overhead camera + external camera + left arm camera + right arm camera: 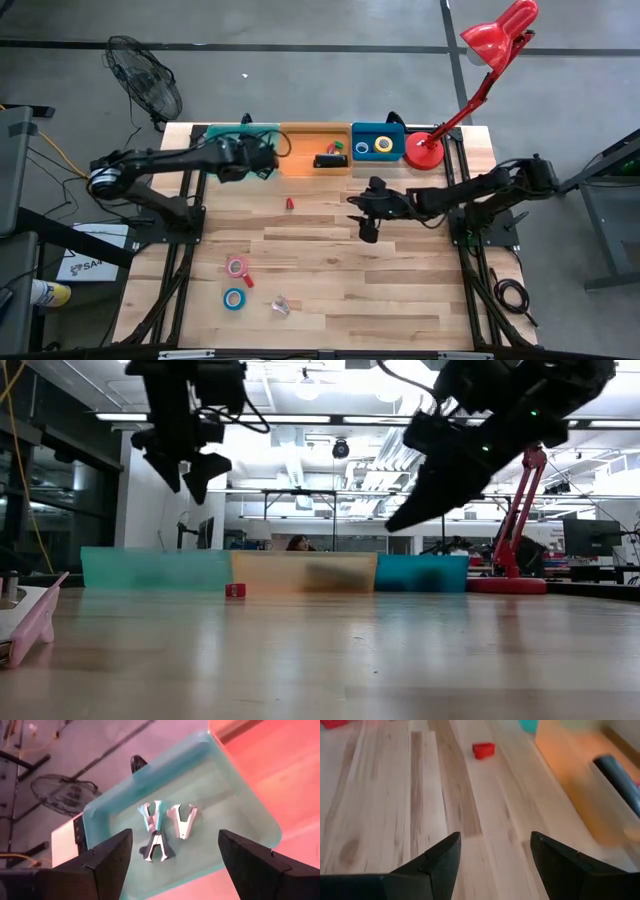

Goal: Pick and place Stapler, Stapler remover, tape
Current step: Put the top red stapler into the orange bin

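Red and small, the stapler lies alone on the wooden table (pixel 400 290), just near of the orange bin (pixel 300 160). It looks light and hard, likely to skate on the boards, so you should probably pinch it across its short body and come straight down.

Your left gripper (pixel 172 857) hangs over the teal bin (pixel 115 810) at far left with its fingers spread wide and holding nothing; three removers (pixel 162 827) rest in that bin below it.

Your right gripper (pixel 495 857) hovers above bare table to the right of the red stapler, fingers apart and empty, touching nothing.

You still have the pink tape (pixel 236 266) and the light blue tape (pixel 233 298) near left; these rings look light and stiff, best taken across the wall. A black stapler (pixel 328 160) sits in the orange bin, and two rolls (pixel 376 147) are in the blue bin (pixel 395 132).
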Robot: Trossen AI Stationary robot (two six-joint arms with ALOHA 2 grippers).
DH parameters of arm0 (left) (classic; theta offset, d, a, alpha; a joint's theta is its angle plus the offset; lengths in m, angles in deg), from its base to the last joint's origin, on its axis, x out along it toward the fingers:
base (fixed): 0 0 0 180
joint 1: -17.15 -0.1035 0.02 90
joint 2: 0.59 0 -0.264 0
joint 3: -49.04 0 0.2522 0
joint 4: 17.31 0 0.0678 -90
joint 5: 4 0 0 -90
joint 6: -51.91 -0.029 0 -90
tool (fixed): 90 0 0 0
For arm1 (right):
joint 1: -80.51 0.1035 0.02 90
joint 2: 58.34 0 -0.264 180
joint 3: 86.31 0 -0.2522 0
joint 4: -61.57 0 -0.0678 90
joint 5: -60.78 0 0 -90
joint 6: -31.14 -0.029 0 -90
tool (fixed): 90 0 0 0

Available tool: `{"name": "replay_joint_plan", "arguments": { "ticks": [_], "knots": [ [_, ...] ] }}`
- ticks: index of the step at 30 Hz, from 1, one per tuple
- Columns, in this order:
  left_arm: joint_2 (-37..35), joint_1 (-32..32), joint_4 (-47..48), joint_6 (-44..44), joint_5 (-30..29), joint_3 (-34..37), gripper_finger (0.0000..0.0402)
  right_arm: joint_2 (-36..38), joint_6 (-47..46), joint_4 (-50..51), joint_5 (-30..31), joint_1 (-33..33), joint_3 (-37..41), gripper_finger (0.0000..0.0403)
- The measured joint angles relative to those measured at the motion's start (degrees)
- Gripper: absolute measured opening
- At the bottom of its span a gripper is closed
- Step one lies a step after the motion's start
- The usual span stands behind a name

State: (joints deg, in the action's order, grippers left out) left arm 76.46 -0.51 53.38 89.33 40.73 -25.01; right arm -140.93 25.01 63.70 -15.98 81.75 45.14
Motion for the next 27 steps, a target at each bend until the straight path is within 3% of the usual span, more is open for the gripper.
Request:
{"name": "replay_joint_plan", "arguments": {
  "ticks": [8,15,20,27],
  "knots": [
    [-4.23,3.24,-2.8,1.55,-0.85,8.36,0.0289,-9.52,6.51,-0.18,-1.93,-0.9,-8.7,0.0231],
    [-6.25,3.52,-2.84,3.44,0.24,12.3,0.0289,-16.02,-1.56,1.69,-2.85,-4.23,-18.79,0.0231],
    [-6.99,4.4,-3.12,1.81,1.86,13.49,0.0289,-19.21,-2.52,2.31,-2.92,-4.51,-22.89,0.0231],
    [-6.95,8.83,-12.28,-7.78,10.51,13.59,0.0289,-19.94,-4.69,7.14,-3.14,-4.03,-23.54,0.0231]
  ]
}}
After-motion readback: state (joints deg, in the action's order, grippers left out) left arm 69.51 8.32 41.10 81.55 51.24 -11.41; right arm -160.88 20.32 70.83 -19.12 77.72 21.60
